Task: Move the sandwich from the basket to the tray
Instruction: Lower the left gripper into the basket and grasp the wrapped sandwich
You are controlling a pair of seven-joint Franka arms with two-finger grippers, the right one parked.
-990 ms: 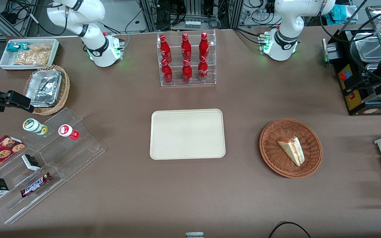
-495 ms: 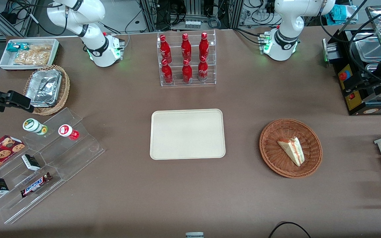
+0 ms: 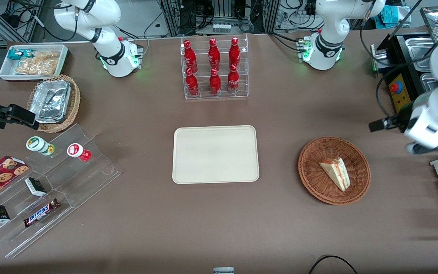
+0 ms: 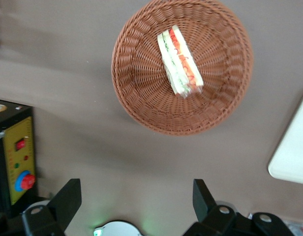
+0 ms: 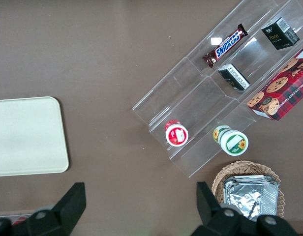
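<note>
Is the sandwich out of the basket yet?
No: the sandwich lies in the basket; the tray is bare; the gripper, jaws open, hangs above the table beside the basket.

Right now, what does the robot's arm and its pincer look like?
The working arm is shiny white with rounded joints and dark bands. Black cables run to it. Its base glows green. The pincer has two black wedge-shaped fingers, spread open above the table near the basket.

Reddish-brown woven basket (image 3: 334, 170); pale white sandwich (image 3: 335, 173) with red-orange and green layers. Plain cream-beige tray (image 3: 215, 154). Matte brown desk (image 3: 280, 114). Black-fingered gripper (image 4: 136, 206) over brown desk, jaws spread wide. Red bottles (image 3: 213, 65) with white lettering.
</note>
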